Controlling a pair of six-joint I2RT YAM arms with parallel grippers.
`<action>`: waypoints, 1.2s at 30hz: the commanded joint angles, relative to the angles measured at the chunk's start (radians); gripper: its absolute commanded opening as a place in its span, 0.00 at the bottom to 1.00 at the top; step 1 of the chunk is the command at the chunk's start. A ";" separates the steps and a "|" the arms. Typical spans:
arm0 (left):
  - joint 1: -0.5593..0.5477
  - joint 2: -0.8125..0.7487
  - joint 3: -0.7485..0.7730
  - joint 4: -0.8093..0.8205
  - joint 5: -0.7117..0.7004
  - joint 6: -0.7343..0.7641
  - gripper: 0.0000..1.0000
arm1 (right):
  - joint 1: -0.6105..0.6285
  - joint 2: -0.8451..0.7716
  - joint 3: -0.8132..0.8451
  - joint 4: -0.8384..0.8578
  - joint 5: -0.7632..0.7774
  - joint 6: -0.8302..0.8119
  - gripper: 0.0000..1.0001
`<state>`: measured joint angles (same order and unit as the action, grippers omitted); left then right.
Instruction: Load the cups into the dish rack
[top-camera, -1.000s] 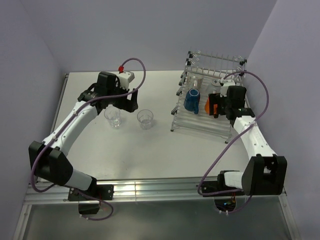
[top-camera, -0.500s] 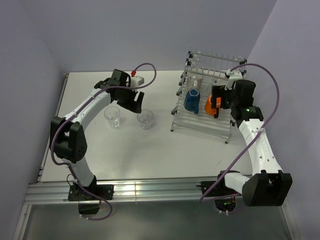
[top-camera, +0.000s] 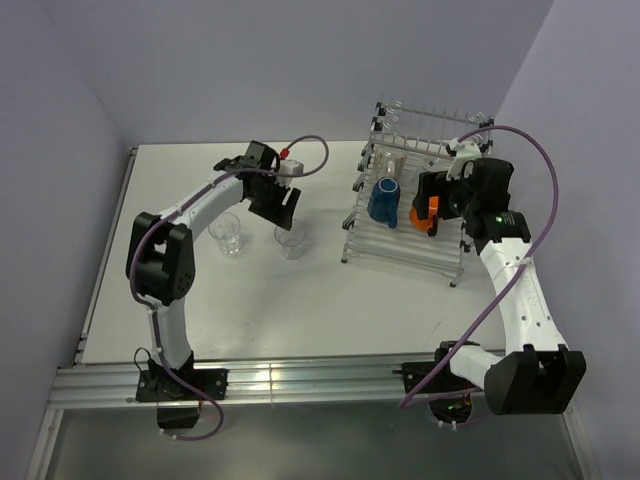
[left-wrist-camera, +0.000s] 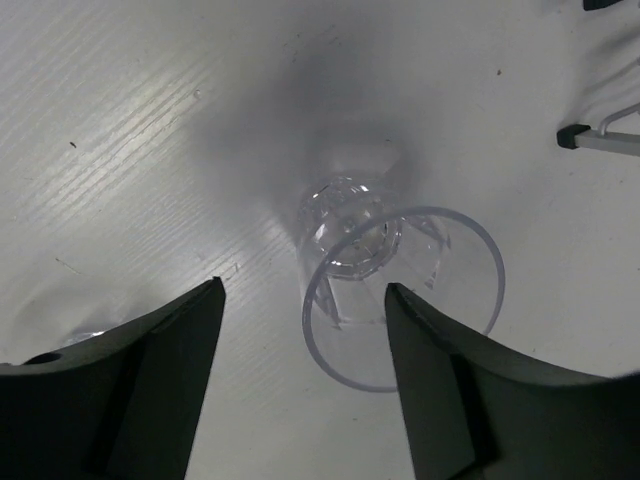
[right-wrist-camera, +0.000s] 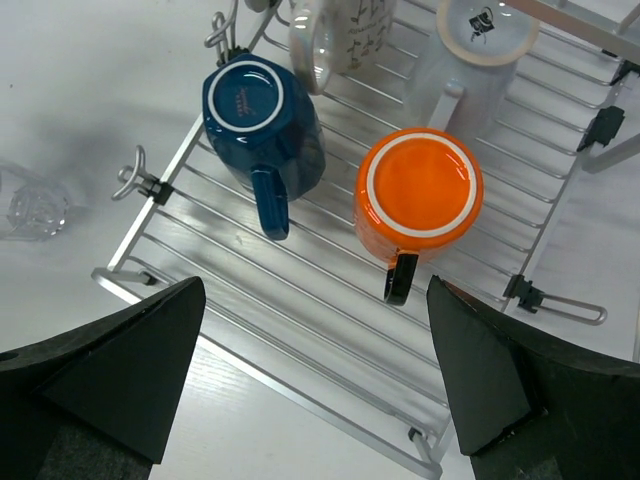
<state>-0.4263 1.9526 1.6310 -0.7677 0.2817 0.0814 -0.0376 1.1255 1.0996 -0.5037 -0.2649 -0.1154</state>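
Two tumblers (top-camera: 227, 235) (top-camera: 291, 240) are standing on the table (top-camera: 300, 300); you are hovering the left gripper (left-wrist-camera: 300, 320), jaws apart, off-centre over the one nearer the dish rack (top-camera: 400, 250), risking a finger toppling it, the right gripper (right-wrist-camera: 315, 300) hanging spread wide.

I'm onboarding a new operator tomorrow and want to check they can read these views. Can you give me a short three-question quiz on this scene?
1. True or false: the orange mug sits upside down in the dish rack.
2. How many clear tumblers stand on the table outside the rack? A) one B) two C) three
3. Fill in: the ___ end effector hovers open over a tumbler.
Key: 1 true; 2 B; 3 left end effector.
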 joint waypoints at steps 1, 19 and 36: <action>-0.015 0.022 0.058 0.007 -0.042 -0.022 0.69 | -0.002 0.003 0.068 -0.018 -0.033 0.014 1.00; -0.048 0.034 0.061 -0.030 -0.087 0.020 0.01 | -0.001 0.056 0.088 -0.006 -0.212 0.138 1.00; -0.054 -0.691 -0.305 0.460 -0.193 0.146 0.00 | 0.007 0.020 -0.001 0.260 -0.589 0.489 1.00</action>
<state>-0.4732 1.3617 1.4277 -0.5529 0.1150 0.1860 -0.0353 1.1645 1.1046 -0.3843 -0.7216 0.2535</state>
